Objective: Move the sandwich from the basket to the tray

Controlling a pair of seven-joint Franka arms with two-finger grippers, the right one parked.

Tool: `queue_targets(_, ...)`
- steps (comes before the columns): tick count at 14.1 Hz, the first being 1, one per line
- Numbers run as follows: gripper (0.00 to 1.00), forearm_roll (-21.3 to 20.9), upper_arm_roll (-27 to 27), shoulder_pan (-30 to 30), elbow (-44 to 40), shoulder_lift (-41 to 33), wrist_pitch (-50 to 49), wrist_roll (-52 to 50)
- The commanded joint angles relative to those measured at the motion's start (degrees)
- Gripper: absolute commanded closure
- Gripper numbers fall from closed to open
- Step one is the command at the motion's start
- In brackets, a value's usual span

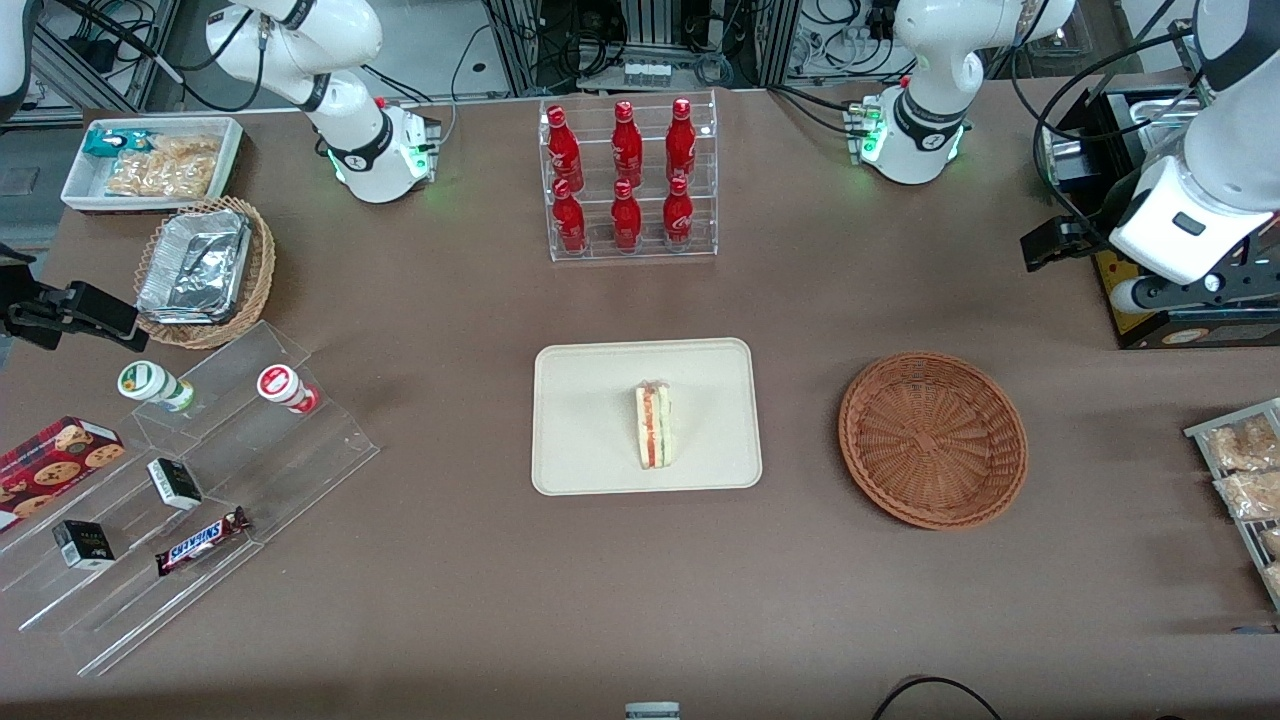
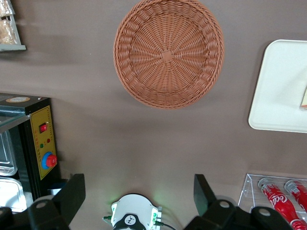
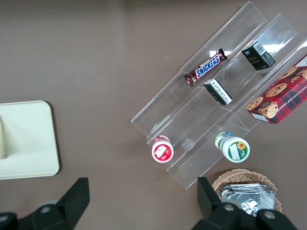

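— Where is the sandwich (image 1: 654, 425)?

— The front view shows it on the cream tray (image 1: 580, 440), standing on edge, red and green filling up. The reddish-brown wicker basket (image 1: 932, 438) sits apart from the tray, toward the working arm's end of the worktop (image 1: 460, 300), with nothing in it.

— And the hand (image 2: 139, 195)?

— The left wrist view shows it spread wide, both fingers (image 2: 72, 191) well apart, holding nothing, high over bare worktop beside the basket (image 2: 169, 52). That view catches only the tray's corner (image 2: 280, 91) and a sliver of the sandwich (image 2: 304, 98); the front view shows it whole.
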State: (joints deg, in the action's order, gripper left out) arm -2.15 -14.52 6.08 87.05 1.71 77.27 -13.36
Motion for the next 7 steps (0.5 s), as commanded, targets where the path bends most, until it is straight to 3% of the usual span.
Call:
queue_targets(1, 0.00, 1.19, -0.86, 1.30, 0.32, -0.22, 1.04, 0.00)
queue_targets(7, 0.00, 1.19, -0.69, 1.39, -2.06, 1.63, 0.95, 0.44)
